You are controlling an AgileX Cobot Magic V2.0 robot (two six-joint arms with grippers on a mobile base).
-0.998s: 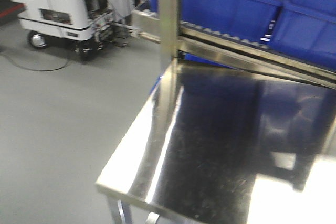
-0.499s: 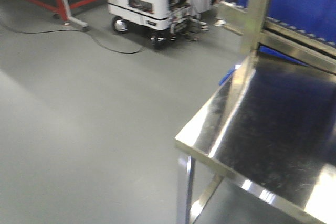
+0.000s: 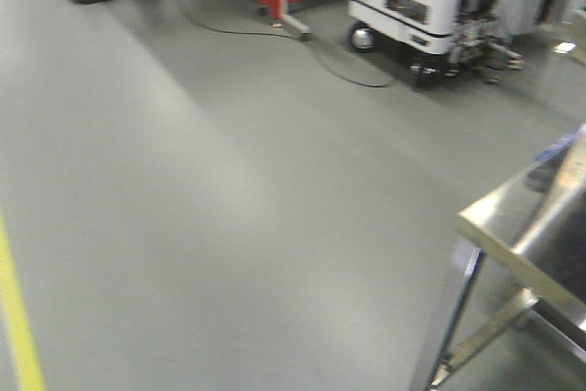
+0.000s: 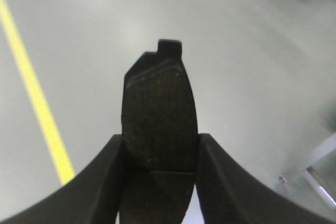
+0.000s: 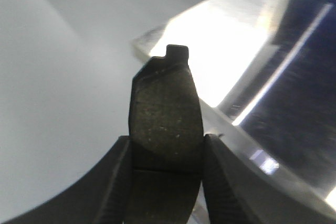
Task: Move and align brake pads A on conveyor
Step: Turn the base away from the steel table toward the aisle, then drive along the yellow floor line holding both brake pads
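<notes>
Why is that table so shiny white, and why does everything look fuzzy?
Right wrist view: the steel table glares white where it mirrors light, while the right pincer looks sharper. Front view: the floor, cart and table corner are blurred and soft.

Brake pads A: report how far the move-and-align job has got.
Done: nothing yet; neither gripper has picked up a pad. The left gripper is shut above bare floor with a yellow line; the right gripper is shut beside the steel table. In hand: nothing. Left: the conveyor is not in view, so the whole job remains.
</notes>
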